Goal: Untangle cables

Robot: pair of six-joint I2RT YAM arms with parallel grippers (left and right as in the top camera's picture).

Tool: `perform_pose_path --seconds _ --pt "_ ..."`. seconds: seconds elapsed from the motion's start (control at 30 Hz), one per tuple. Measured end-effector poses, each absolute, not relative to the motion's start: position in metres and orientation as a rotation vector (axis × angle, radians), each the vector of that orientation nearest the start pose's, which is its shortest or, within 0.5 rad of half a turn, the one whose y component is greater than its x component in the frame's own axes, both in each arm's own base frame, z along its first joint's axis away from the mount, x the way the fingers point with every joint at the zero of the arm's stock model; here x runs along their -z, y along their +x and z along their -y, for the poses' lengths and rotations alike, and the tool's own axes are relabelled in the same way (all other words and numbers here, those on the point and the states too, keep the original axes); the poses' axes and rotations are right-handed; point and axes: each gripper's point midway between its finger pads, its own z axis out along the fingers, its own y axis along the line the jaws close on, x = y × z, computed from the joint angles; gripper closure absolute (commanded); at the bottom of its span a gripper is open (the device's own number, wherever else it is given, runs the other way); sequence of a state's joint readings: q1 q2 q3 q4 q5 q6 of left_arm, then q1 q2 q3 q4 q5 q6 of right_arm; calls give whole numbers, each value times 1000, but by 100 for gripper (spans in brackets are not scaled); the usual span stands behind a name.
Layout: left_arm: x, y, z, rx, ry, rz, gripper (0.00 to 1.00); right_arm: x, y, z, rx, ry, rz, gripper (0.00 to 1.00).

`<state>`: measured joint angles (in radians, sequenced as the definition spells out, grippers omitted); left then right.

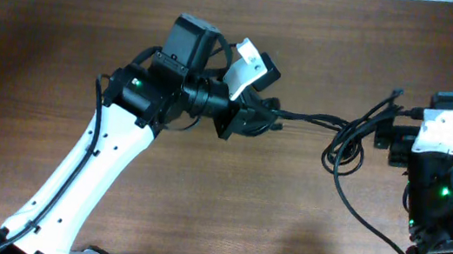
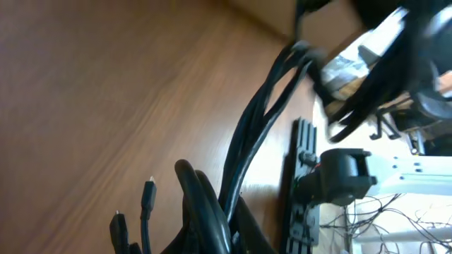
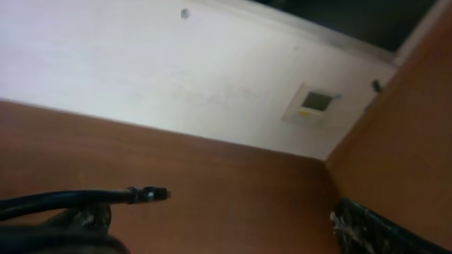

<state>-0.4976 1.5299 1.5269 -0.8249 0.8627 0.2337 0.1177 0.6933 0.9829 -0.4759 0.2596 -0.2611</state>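
A bundle of black cables (image 1: 315,119) stretches taut between my two grippers and knots into loops (image 1: 344,150) near the right one. One strand trails toward the front edge (image 1: 371,227). My left gripper (image 1: 265,115) is shut on the bundle's left end. In the left wrist view the cables (image 2: 258,120) rise from the closed fingers (image 2: 205,212), with two loose plugs (image 2: 148,192) beside them. My right gripper (image 1: 386,132) stands open. Its wrist view shows a plug-tipped cable (image 3: 145,193) lying over the left finger (image 3: 63,229), the other finger (image 3: 378,227) far apart.
The brown wooden table (image 1: 225,206) is bare beneath the cables. A free plug (image 1: 398,94) pokes up behind the right gripper. Black rail and rig hardware (image 2: 305,176) sit beyond the table's edge.
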Motion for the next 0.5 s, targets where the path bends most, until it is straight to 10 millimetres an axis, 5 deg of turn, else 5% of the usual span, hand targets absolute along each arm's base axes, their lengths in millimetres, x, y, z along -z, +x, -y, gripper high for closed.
perform_pose_path --seconds 0.27,0.5 --pt "-335 255 311 1349 1283 -1724 100 -347 269 -20 161 -298 -1807 1" --pt "-346 244 312 1437 1314 -1651 100 -341 268 -32 95 -352 -1821 1"
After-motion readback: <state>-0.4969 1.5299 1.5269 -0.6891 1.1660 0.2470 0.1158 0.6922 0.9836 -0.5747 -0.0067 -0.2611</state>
